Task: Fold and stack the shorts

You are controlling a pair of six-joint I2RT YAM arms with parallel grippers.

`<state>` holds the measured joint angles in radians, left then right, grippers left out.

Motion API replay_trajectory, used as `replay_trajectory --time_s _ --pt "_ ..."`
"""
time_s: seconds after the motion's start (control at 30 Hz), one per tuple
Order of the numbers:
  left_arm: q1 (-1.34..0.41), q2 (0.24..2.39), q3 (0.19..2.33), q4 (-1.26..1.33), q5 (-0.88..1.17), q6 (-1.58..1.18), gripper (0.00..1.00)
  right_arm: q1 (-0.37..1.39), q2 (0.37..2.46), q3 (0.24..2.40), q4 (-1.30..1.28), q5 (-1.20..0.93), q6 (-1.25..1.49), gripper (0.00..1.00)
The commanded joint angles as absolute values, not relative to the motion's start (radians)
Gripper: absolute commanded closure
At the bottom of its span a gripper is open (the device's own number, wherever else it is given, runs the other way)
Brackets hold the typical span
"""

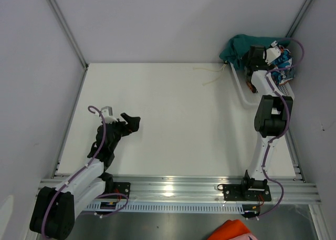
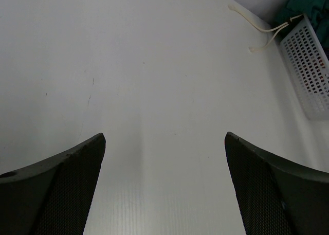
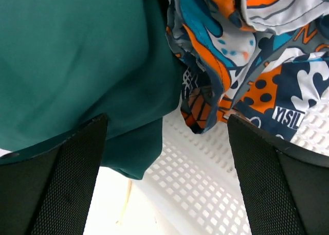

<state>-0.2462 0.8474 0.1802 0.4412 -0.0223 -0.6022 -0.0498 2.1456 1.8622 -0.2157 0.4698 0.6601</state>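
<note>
While both grippers stand wide open and hold nothing, we see the right gripper [image 3: 167,123] poised just above the two pairs of shorts, bunched in a white mesh basket [image 3: 205,186] at the table's far right corner. The teal shorts [image 3: 77,55] lie on the left and spill over the rim. The print shorts [image 3: 257,50] lie on the right, touching them.

We judge both pairs light, soft and limp, so they will sag and trail when lifted. A thick fold of teal at the rim looks the best place to pinch. The pale drawstring [image 2: 264,32] trailing on the table could snag.

We cannot make out waistbands or leg openings, nor whether the pairs are tangled. From above, the arm hides much of the pile. The left gripper [image 2: 164,137] hovers over bare table [image 2: 154,65], well apart.
</note>
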Motion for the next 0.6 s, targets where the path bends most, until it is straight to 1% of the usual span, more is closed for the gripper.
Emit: replay_trajectory --time_s 0.0,0.07,0.13,0.3,0.43,0.5,0.53,0.57 --pt "-0.244 0.833 0.219 0.460 -0.015 -0.601 0.01 -0.057 2.085 1.766 -0.115 0.523 0.673 0.01" --pt "-0.244 0.841 0.216 0.469 -0.012 -0.601 0.01 -0.072 2.103 1.776 -0.117 0.505 0.684 0.01" --pt "-0.244 0.861 0.218 0.477 -0.009 -0.604 0.01 -0.081 2.161 1.846 -0.164 0.491 0.690 0.01" --pt "-0.245 0.877 0.222 0.480 -0.009 -0.598 0.01 -0.092 2.224 1.879 -0.066 0.465 0.660 0.01" --pt "-0.248 0.865 0.219 0.480 -0.023 -0.589 0.01 -0.107 2.334 1.995 -0.040 0.399 0.650 0.01" --pt "-0.249 0.858 0.218 0.482 -0.025 -0.588 0.01 -0.110 2.382 2.101 -0.041 0.364 0.650 0.01" --pt "-0.250 0.857 0.213 0.485 -0.025 -0.588 0.01 -0.110 2.431 2.136 -0.037 0.321 0.647 0.06" --pt "-0.252 0.857 0.213 0.491 -0.025 -0.588 0.01 -0.110 2.451 2.195 -0.014 0.296 0.643 0.08"
